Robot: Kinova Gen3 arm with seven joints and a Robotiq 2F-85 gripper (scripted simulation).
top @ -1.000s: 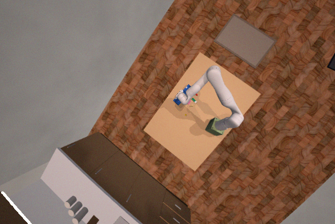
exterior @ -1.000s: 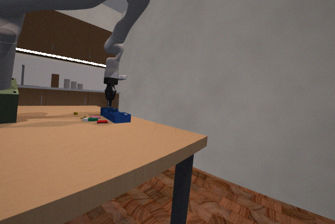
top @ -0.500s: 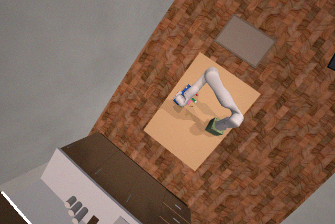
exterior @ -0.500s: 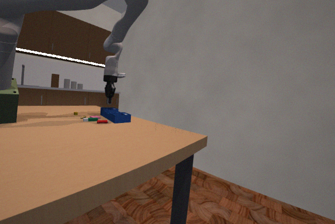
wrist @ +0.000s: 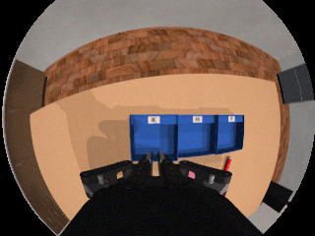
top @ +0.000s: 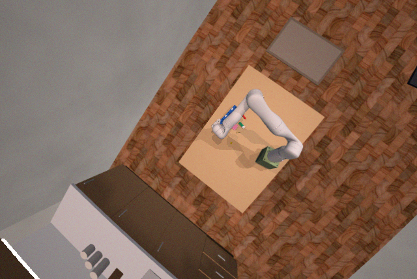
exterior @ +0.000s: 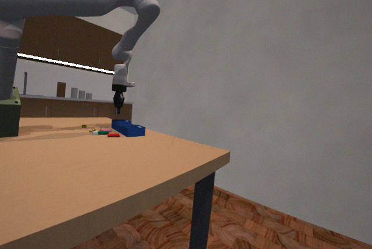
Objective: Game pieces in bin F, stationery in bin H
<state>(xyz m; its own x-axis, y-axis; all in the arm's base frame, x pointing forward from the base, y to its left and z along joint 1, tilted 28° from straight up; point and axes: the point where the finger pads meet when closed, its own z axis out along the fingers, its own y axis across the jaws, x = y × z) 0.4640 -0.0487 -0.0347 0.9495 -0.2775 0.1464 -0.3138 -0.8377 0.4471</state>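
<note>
My gripper is slightly open, with nothing visible between its fingertips. It is above the near edge of the blue bin marked K. The bins marked H and F adjoin it to the right; I see nothing in them. A yellow cube, a small thin yellowish thing, a flat pink piece, a green and white block and a red cylinder lie on the table.
The arm's green base block stands on the table. The row of bins is near the table's wall-side edge. The arm covers part of that row in the top view.
</note>
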